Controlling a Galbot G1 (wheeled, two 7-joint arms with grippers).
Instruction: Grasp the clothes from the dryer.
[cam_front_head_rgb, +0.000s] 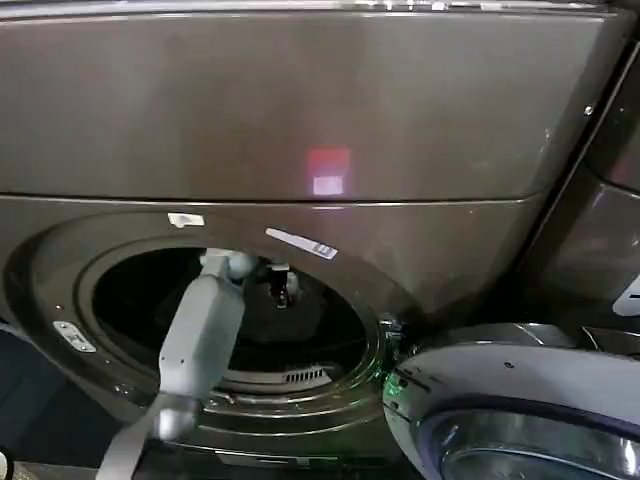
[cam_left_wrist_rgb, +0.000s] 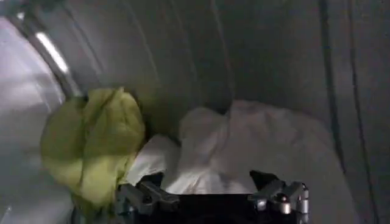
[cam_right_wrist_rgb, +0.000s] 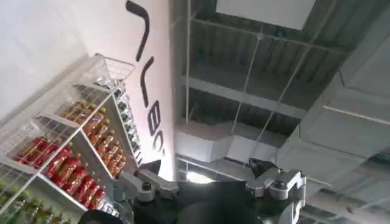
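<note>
The left gripper (cam_left_wrist_rgb: 213, 198) is reaching deep into the dryer (cam_front_head_rgb: 300, 110), its fingers (cam_left_wrist_rgb: 143, 196) standing apart with the whitish garment (cam_left_wrist_rgb: 244, 146) lying just ahead of them, not clamped. In the head view the left arm (cam_front_head_rgb: 205, 335) is sloping up from the lower left and passing through the round porthole (cam_front_head_rgb: 235, 310), with the left gripper showing as a small dark shape inside the dark drum. In the left wrist view the whitish garment is lying bunched on the drum wall (cam_left_wrist_rgb: 262, 49), and the yellow-green garment (cam_left_wrist_rgb: 91, 143) is sitting just beside it, touching its edge, near the bright rim of the opening.

The right gripper (cam_right_wrist_rgb: 210, 182) is pointing up toward the ceiling (cam_right_wrist_rgb: 262, 73), its fingers spread and holding nothing. Beyond it a wire shelf (cam_right_wrist_rgb: 67, 134) is carrying rows of bottles with red and orange labels, too small to read, and large dark letters are running along the white wall (cam_right_wrist_rgb: 149, 85), only partly legible.

On the dryer's front, small white stickers (cam_front_head_rgb: 300, 243) are sitting along the porthole ring; their writing cannot be read. A reddish glow (cam_front_head_rgb: 328, 170) is showing on the panel above. The open door (cam_front_head_rgb: 510, 400) is hanging at the lower right, and a neighbouring machine (cam_front_head_rgb: 600, 230) is standing to the right.
</note>
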